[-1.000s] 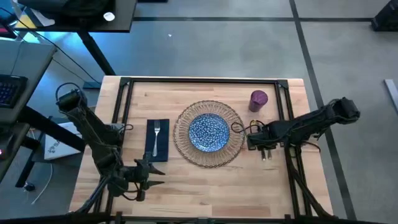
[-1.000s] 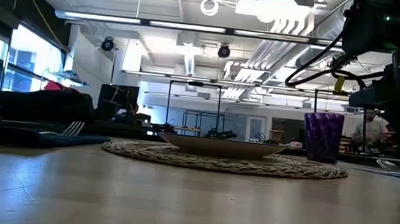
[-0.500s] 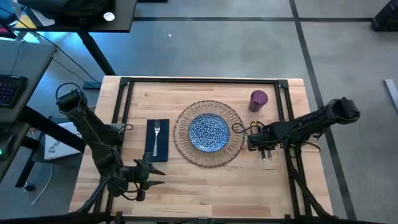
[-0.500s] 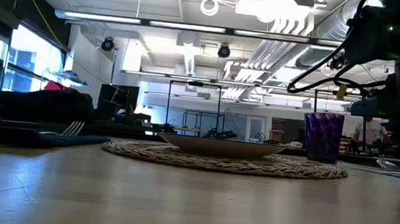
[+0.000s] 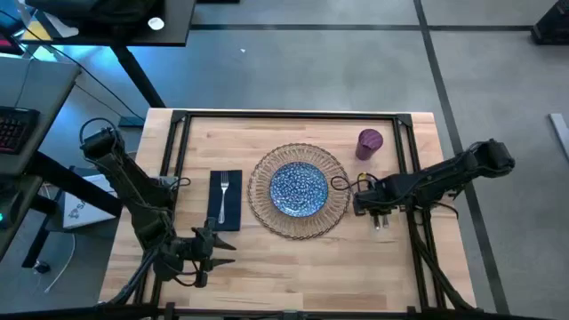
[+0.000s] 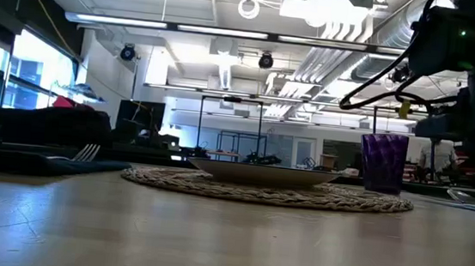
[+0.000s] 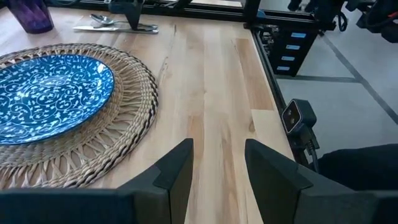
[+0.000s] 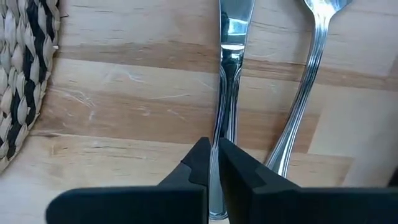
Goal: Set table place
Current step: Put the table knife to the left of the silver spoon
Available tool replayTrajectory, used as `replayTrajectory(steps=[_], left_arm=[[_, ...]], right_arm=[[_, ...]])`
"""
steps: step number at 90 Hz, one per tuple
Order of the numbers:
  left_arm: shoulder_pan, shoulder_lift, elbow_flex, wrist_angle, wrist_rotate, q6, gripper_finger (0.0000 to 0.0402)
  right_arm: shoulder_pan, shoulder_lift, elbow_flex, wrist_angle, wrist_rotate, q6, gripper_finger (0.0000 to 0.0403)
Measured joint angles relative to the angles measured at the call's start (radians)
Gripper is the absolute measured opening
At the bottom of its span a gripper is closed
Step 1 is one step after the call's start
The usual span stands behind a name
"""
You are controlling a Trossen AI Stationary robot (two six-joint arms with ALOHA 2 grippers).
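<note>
No tableware shifts since earlier; right gripper (image 8: 213, 155) jaws nearly closed over silver knife (image 8: 227, 81) beside silver spoon (image 8: 305, 87) on light wooden surface (image 5: 293, 258), right of round wicker placemat (image 5: 298, 191); left gripper (image 7: 217, 171) jaws open, empty

Both arms are dark, nearly black, built of jointed segments with thin black cables looping alongside them. The left pincer (image 5: 213, 250) ends in two matte black, wedge-shaped fingers (image 7: 172, 176) with flat inner faces. The right pincer (image 5: 360, 203) has the same smooth black fingers (image 8: 198, 163), tapering to narrow tips.
</note>
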Motion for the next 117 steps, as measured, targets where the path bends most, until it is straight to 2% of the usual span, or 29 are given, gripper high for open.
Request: replayTrajectory(steps=[33, 49, 77, 117], left_arm=[[0.000, 0.000, 0.000, 0.000, 0.000, 0.000, 0.0129], [0.000, 0.000, 0.000, 0.000, -0.006, 0.001, 0.0129], [0.000, 0.000, 0.000, 0.000, -0.006, 0.000, 0.0129], [-0.002, 0.000, 0.000, 0.000, -0.007, 0.001, 0.0129]], right_arm=[[-0.001, -0.019, 0.000, -0.038, 0.033, -0.015, 0.0000], [-0.001, -0.043, 0.001, -0.138, 0.034, 0.009, 0.0000], [-0.001, 0.012, 0.001, -0.095, 0.112, -0.001, 0.0000], [-0.001, 0.080, 0.001, -0.051, 0.113, -0.039, 0.0000]])
